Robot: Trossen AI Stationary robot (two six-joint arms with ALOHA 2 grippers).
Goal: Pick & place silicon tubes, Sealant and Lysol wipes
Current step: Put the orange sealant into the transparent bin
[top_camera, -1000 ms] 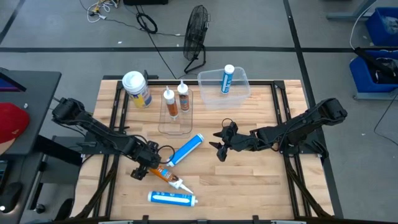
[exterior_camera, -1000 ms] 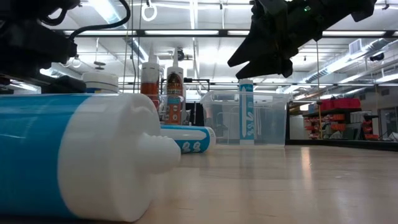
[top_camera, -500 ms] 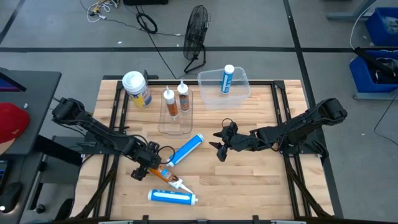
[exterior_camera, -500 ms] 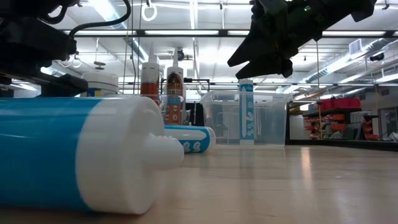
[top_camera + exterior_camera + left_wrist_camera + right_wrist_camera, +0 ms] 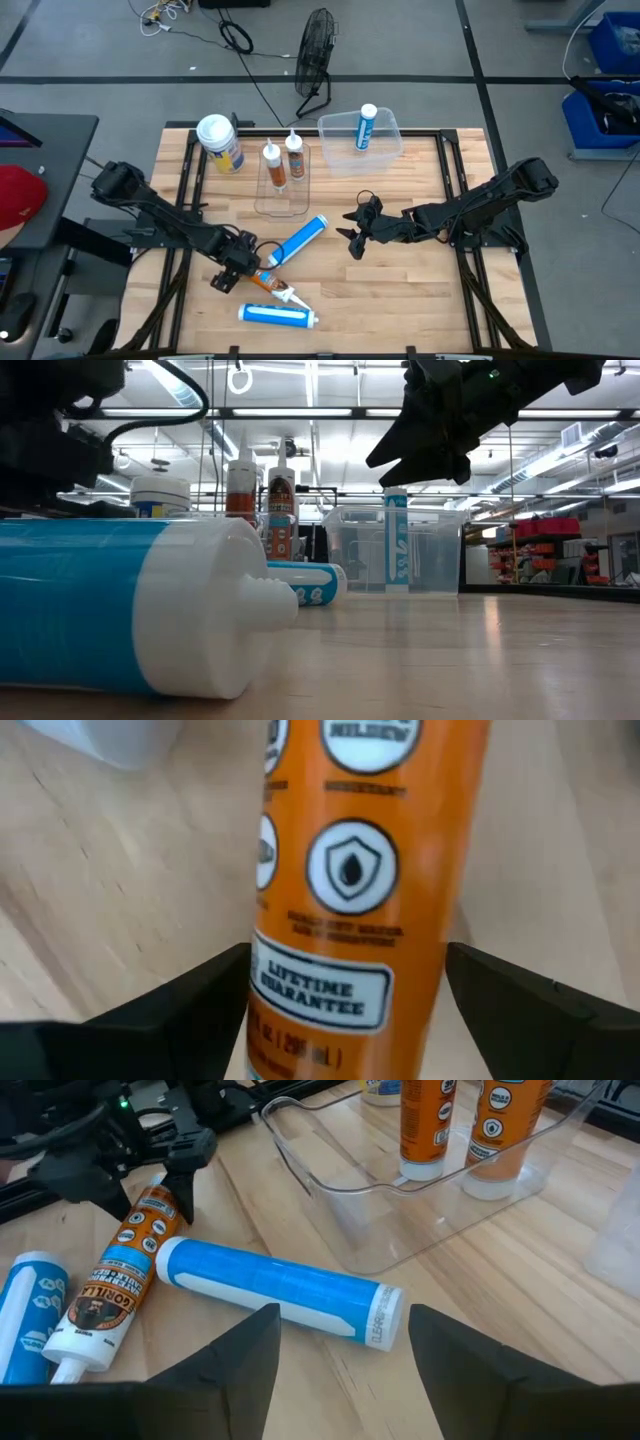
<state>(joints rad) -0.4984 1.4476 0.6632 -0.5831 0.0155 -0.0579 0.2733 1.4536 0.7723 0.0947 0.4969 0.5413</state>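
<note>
An orange sealant tube point(image 5: 268, 284) lies flat on the table near its front left, white nozzle toward the near edge. My left gripper point(image 5: 238, 272) is over its rear end, shut on it point(image 5: 360, 870). Two blue silicone tubes lie flat, one at the table's middle point(image 5: 300, 240) and one by the near edge point(image 5: 277, 317). A third stands in the clear bin point(image 5: 366, 127). The Lysol wipes point(image 5: 220, 142) stand upright at the far left. My right gripper point(image 5: 353, 238) hangs open above the middle of the table, holding nothing. My left gripper pinches the orange tube's rear part point(image 5: 320, 990), by the "lifetime guarantee" label, between its two fingers point(image 5: 200, 1005), one on each side. The fingers come from above, pointing steeply down, and lie across the tube. The tube lies flat on the table.
A clear tray point(image 5: 280, 195) at the far middle holds two upright orange tubes point(image 5: 272, 165). The clear bin point(image 5: 385, 145) stands at the far right. A black fan point(image 5: 315, 55) stands beyond the far edge. Bare wood lies at the right and near right.
My left arm has leaned a little lower over the orange tube, which lies where it was. My right arm has kept still.
</note>
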